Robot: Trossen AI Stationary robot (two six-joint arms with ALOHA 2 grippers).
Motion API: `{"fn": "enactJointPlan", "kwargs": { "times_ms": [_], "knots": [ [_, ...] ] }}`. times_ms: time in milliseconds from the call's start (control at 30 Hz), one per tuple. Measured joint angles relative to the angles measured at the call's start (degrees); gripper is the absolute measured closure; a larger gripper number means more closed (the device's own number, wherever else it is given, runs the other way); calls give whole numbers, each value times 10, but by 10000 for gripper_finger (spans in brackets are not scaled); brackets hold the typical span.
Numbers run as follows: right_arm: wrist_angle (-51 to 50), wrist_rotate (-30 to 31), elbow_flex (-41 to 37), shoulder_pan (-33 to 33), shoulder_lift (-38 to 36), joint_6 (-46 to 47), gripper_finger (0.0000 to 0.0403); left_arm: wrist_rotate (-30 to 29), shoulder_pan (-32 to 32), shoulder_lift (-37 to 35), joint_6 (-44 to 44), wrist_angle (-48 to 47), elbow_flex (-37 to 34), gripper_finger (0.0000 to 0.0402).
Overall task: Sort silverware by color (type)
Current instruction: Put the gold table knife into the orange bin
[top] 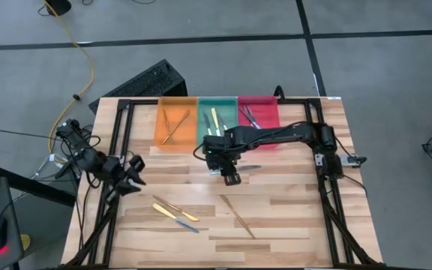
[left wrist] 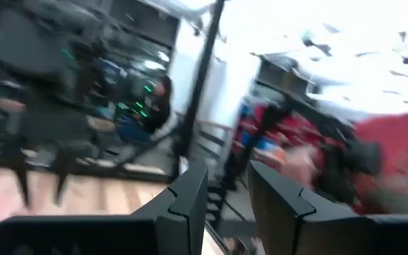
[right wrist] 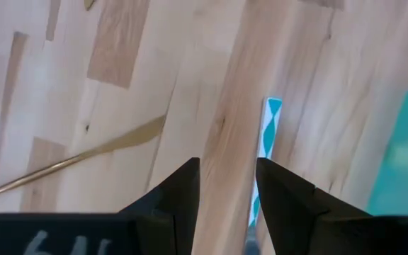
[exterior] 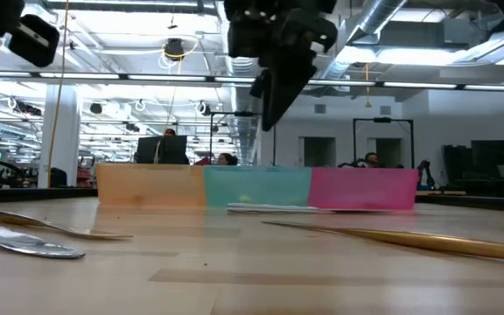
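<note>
My right gripper (top: 231, 177) hangs open above the table's middle, just in front of the green tray (top: 217, 135), with nothing between its fingers. Below it lies a silver utensil with a blue-and-white handle (right wrist: 268, 131), flat on the wood beside the fingers. A gold utensil (right wrist: 83, 160) lies a little farther off. A yellow-handled piece (top: 175, 211) and a long gold one (top: 239, 216) rest flat near the front edge. The orange tray (top: 161, 129) holds gold pieces, the green tray yellow ones, and the red tray (top: 268, 111) silver ones. My left gripper (top: 136, 178) is mostly closed at the table's left side.
The three trays stand side by side along the far edge. The black frame rails (top: 118, 135) run down both sides of the table. Bare wood lies between the trays and the utensils near the front. People and office furniture show in the room beyond.
</note>
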Motion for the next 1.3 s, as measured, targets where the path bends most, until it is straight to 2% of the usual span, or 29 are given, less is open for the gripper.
{"fn": "enactJointPlan", "kwargs": {
  "times_ms": [67, 133, 200, 267, 367, 467, 533, 667, 867, 1033, 1167, 1300],
  "knots": [
    [11, 1, -36, 4, -20, 25, 241, 8, 0, 0, -21, -21, 0, 312],
    [26, 1, -88, 13, -49, 64, 241, -14, 0, 1, -52, -22, -1, 312],
    [66, 1, -147, 30, -82, 112, 241, -42, 0, 0, -83, -17, -1, 312],
    [126, 9, -213, 53, -120, 157, 241, -43, 0, 0, -99, -21, -1, 312],
    [261, 52, -305, 94, -174, 233, 241, -22, 0, 0, -99, -42, -1, 312],
    [384, 113, -379, 136, -206, 301, 241, -26, 0, 1, -101, -60, -1, 312],
    [432, 162, -411, 161, -215, 344, 241, -38, 0, 0, -103, -62, -1, 312],
    [454, 252, -428, 203, -218, 406, 241, -64, 0, 0, -103, -58, -1, 312],
    [466, 333, -427, 236, -217, 448, 241, -69, 0, 0, -104, -58, -1, 312],
    [463, 434, -440, 262, -208, 542, 241, -96, 0, 0, -104, -61, -1, 312],
    [461, 476, -453, 296, -184, 612, 241, -145, 0, 0, -90, -63, -1, 312],
    [473, 486, -453, 332, -148, 650, 241, -190, 0, 1, -76, -67, -1, 312]
  ]
}}
